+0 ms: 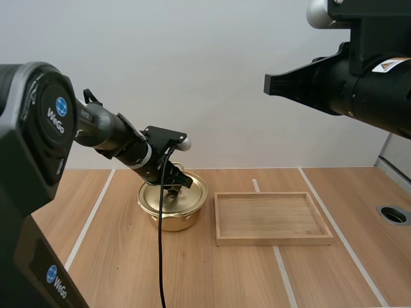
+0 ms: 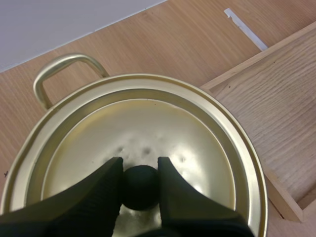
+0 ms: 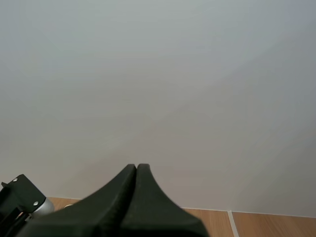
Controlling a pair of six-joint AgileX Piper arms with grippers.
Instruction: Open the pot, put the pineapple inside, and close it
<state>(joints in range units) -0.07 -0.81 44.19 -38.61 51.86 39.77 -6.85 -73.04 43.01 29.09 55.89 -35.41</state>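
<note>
My left end effector pinches the black knob atop the gold lid, seated on the pot just left of the tray; thin, slick metal, probably light, so the knob's the only sound hold, while my right end effector hangs closed, empty.

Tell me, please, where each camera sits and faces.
High: behind, above the bases, facing down at pot, tray; left gripper, right gripper show.
Left wrist: on left arm, over the lid; left gripper pinches its knob.
Right wrist: on raised right arm, facing the wall; right gripper shut.
High and left wrist share lid, tray.
</note>
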